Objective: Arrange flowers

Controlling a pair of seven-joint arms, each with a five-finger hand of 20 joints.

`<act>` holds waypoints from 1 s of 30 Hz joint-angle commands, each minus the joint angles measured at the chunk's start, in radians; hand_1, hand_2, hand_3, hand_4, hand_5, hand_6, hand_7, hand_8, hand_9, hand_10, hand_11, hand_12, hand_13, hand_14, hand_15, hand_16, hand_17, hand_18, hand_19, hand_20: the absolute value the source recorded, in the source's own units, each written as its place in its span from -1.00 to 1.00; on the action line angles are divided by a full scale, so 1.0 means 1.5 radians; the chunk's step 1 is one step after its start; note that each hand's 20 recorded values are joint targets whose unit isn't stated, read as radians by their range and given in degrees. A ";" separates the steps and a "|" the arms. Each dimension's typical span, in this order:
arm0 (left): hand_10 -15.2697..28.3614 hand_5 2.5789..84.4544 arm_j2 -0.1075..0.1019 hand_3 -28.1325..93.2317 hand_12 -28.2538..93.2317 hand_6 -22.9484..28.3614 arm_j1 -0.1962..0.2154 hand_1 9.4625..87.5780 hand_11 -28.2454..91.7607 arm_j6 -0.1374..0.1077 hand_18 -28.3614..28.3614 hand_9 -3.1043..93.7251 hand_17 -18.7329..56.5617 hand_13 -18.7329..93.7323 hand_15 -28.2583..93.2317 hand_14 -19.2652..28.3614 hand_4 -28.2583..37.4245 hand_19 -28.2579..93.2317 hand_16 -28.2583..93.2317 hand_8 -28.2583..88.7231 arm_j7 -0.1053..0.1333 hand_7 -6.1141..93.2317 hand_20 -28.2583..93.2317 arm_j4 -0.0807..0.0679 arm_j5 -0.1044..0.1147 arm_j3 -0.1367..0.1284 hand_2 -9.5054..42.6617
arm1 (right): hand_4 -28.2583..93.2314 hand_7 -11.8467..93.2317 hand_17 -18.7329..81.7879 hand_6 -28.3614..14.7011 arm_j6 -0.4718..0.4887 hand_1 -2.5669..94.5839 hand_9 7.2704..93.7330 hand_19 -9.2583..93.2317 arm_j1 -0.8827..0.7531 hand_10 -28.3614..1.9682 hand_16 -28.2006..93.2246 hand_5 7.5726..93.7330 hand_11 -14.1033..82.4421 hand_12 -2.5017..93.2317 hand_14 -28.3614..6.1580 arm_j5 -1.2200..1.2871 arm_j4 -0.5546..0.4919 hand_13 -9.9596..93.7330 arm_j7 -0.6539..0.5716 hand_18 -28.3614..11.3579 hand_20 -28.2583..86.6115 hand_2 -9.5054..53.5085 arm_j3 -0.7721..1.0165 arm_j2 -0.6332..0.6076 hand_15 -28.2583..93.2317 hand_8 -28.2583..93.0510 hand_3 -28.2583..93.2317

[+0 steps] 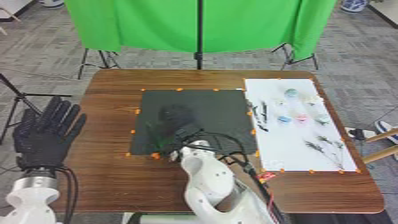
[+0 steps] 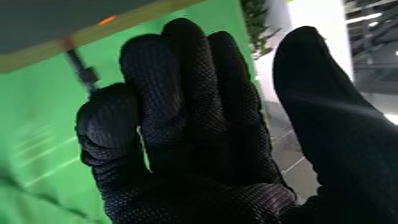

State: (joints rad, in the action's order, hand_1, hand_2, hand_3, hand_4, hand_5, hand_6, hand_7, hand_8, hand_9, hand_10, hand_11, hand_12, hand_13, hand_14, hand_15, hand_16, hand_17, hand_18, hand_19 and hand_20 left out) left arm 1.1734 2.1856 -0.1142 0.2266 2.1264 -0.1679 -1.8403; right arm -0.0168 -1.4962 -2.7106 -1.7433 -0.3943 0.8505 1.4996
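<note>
From my console, I judge this as the placing step: my right hand [image 2: 191, 187] is over the dark mat [image 1: 217, 106], its fingers straight and its thumb standing wide, with no flower that I can see in its grasp. The blossoms [image 1: 302, 118] lie well apart from it, on the white sheet [image 1: 274, 136] to my right, with the leafy sprigs [image 1: 338, 159] nearer me. A faint green wisp [image 1: 155, 141] shows on the mat near the hand (a stem, I'd guess, though I can't tell if they touch). Next, I'd lift clear without dragging that wisp, then swing right for another flower. My left hand [image 1: 46, 137] hovers open at the table's left.
</note>
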 commanded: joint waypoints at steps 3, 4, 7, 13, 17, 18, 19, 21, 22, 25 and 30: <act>0.39 0.10 0.013 0.65 -0.30 0.22 0.035 -0.53 -0.19 -0.002 0.51 -0.07 -0.59 -0.12 0.02 0.44 -1.00 -0.08 -0.59 -0.64 -0.005 -0.63 -0.28 0.010 -0.011 -0.015 -0.21 | -0.89 -0.46 0.22 -0.09 -0.033 -0.13 0.35 1.00 -0.047 -0.59 -0.09 0.24 -0.27 -0.53 -0.34 0.049 -0.122 0.44 -0.154 -0.90 0.00 -1.00 0.209 -0.149 0.37 -0.69 0.73; 0.39 0.10 0.013 0.65 -0.30 0.22 0.039 -0.53 -0.19 -0.004 0.51 -0.07 -0.59 -0.12 0.02 0.45 -1.00 -0.08 -0.59 -0.64 -0.003 -0.63 -0.28 0.012 -0.012 -0.017 -0.21 | -0.90 -0.46 0.21 -0.11 -0.037 -0.13 0.29 1.00 -0.056 -0.63 -0.11 0.22 -0.30 -0.54 -0.38 0.050 -0.133 0.39 -0.168 -0.90 0.01 -1.00 0.232 -0.166 0.37 -0.69 0.74; 0.39 0.10 0.014 0.65 -0.30 0.22 0.040 -0.53 -0.20 -0.004 0.51 -0.07 -0.59 -0.12 0.02 0.44 -1.00 -0.08 -0.59 -0.64 -0.003 -0.63 -0.28 0.012 -0.009 -0.021 -0.21 | -0.92 -0.48 0.16 -0.16 -0.031 -0.13 0.16 0.99 -0.090 -0.73 -0.19 0.16 -0.33 -0.57 -0.47 0.050 -0.168 0.28 -0.208 -0.92 -0.02 -1.00 0.300 -0.215 0.36 -0.68 0.75; 0.39 0.10 0.015 0.65 -0.30 0.22 0.031 -0.53 -0.19 -0.006 0.51 -0.07 -0.59 -0.12 0.02 0.44 -1.00 -0.08 -0.59 -0.64 -0.006 -0.63 -0.28 0.009 -0.013 -0.020 -0.21 | -0.95 -0.49 0.05 -0.19 -0.006 -0.09 0.01 0.91 -0.164 -0.79 -0.28 0.09 -0.37 -0.59 -0.60 0.059 -0.205 0.12 -0.261 -0.96 -0.09 -1.00 0.418 -0.264 0.30 -0.69 0.78; 0.39 0.10 0.014 0.65 -0.30 0.22 0.028 -0.53 -0.19 -0.011 0.51 -0.07 -0.59 -0.12 0.02 0.44 -1.00 -0.08 -0.59 -0.64 -0.007 -0.63 -0.28 0.008 -0.014 -0.019 -0.21 | -0.97 -0.50 -0.01 -0.19 0.035 -0.08 -0.06 0.85 -0.196 -0.81 -0.30 0.04 -0.39 -0.60 -0.67 0.073 -0.213 0.03 -0.294 -0.96 -0.12 -1.00 0.469 -0.273 0.26 -0.69 0.80; 0.39 0.10 0.015 0.65 -0.30 0.22 0.026 -0.53 -0.19 -0.016 0.51 -0.07 -0.59 -0.12 0.02 0.44 -1.00 -0.08 -0.59 -0.64 -0.009 -0.63 -0.28 0.008 -0.014 -0.019 -0.21 | -0.97 -0.50 -0.03 -0.20 0.050 -0.09 -0.09 0.83 -0.203 -0.80 -0.31 0.03 -0.40 -0.60 -0.69 0.072 -0.214 0.01 -0.301 -0.97 -0.13 -1.00 0.478 -0.275 0.25 -0.69 0.80; 0.39 0.10 0.012 0.65 -0.30 0.22 0.025 -0.53 -0.19 -0.027 0.51 -0.07 -0.59 -0.12 0.02 0.44 -1.00 -0.08 -0.59 -0.64 -0.007 -0.63 -0.28 0.010 -0.011 -0.016 -0.21 | -0.98 -0.51 -0.04 -0.21 0.061 -0.09 -0.11 0.82 -0.212 -0.81 -0.31 0.02 -0.41 -0.60 -0.71 0.073 -0.218 -0.01 -0.307 -0.97 -0.13 -1.00 0.487 -0.276 0.24 -0.69 0.80; 0.40 0.10 0.010 0.65 -0.30 0.22 0.026 -0.53 -0.19 -0.026 0.51 -0.07 -0.59 -0.12 0.02 0.44 -1.00 -0.08 -0.59 -0.64 -0.005 -0.63 -0.28 0.009 -0.010 -0.016 -0.21 | -0.98 -0.51 -0.06 -0.21 0.089 -0.09 -0.14 0.81 -0.226 -0.86 -0.31 0.01 -0.42 -0.60 -0.74 0.086 -0.227 -0.04 -0.317 -0.98 -0.14 -1.00 0.500 -0.277 0.24 -0.69 0.80; 0.39 0.10 0.009 0.65 -0.30 0.22 0.026 -0.53 -0.19 -0.027 0.51 -0.06 -0.59 -0.11 0.02 0.44 -1.00 -0.08 -0.59 -0.64 -0.003 -0.63 -0.28 0.009 -0.010 -0.016 -0.21 | -0.98 -0.52 -0.07 -0.22 0.107 -0.09 -0.15 0.81 -0.232 -0.89 -0.31 0.01 -0.43 -0.60 -0.75 0.094 -0.232 -0.05 -0.318 -0.98 -0.14 -1.00 0.507 -0.274 0.24 -0.69 0.80; 0.39 0.10 0.014 0.65 -0.30 0.22 0.024 -0.53 -0.18 -0.027 0.51 -0.06 -0.59 -0.12 0.03 0.44 -1.00 -0.08 -0.59 -0.64 -0.007 -0.62 -0.28 0.009 -0.016 -0.018 -0.21 | -0.99 -0.52 -0.07 -0.22 0.137 -0.10 -0.16 0.82 -0.249 -0.91 -0.32 0.00 -0.43 -0.60 -0.76 0.112 -0.242 -0.06 -0.328 -0.99 -0.13 -1.00 0.516 -0.268 0.24 -0.69 0.80; 0.39 0.11 0.017 0.65 -0.30 0.22 0.024 -0.53 -0.18 -0.031 0.51 -0.06 -0.59 -0.11 0.03 0.45 -1.00 -0.07 -0.59 -0.64 -0.007 -0.62 -0.28 0.010 -0.019 -0.017 -0.20 | -1.00 -0.53 -0.02 -0.20 0.178 -0.01 0.13 0.87 -0.255 -0.70 -0.29 0.27 -0.34 -0.58 -0.56 0.120 -0.242 0.12 -0.337 -0.97 -0.09 -1.00 0.519 -0.250 0.27 -0.69 0.77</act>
State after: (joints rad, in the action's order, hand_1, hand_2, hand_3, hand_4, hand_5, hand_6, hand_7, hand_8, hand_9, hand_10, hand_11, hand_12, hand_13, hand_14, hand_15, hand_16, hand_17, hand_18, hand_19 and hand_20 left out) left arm 1.1898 2.2145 -0.1445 0.2208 2.1436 -0.1837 -1.8692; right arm 0.2000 -1.8481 -2.5426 -2.1001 -0.8738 1.6264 1.0959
